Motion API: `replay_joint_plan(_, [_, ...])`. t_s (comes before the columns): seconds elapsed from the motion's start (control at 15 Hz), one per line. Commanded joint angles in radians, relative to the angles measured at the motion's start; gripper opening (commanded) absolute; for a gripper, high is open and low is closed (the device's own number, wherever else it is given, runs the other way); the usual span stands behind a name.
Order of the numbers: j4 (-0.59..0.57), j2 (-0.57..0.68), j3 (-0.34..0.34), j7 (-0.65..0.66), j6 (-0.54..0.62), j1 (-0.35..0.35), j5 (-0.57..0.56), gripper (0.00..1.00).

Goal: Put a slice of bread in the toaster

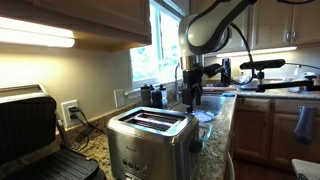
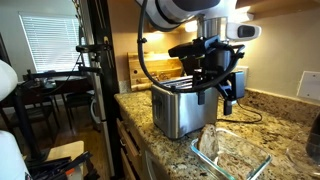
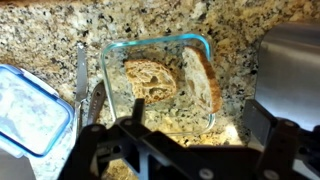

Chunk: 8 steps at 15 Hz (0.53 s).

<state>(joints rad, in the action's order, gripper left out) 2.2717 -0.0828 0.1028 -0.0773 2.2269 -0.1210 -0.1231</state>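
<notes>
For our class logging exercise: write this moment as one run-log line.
gripper: open, empty, over glass dish | bread: in dish, not yet picked | toaster: beside dish on counter

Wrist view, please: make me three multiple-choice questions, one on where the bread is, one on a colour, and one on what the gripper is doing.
1. Where is the bread? A on a plate; B in the clear glass dish; C on a cutting board.
2. What colour is the lid rim of the box beside the dish? A red; B green; C blue.
3. How is the gripper? A open and empty; B shut on a slice; C shut on a spoon.

Answers: B, the slices lie inside the dish's walls; C, a blue band frames the pale lid; A, its fingers stand wide apart with nothing between them.
</notes>
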Motion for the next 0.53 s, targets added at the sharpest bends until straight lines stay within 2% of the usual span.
replay_joint_plan(0.0, [-0.01,0.01,0.01,-0.053,-0.024,0.004,0.041,1.0])
replay_joint_plan(0.47, [-0.015,0.039,0.007,-0.086,-0.035,0.005,0.072,1.0])
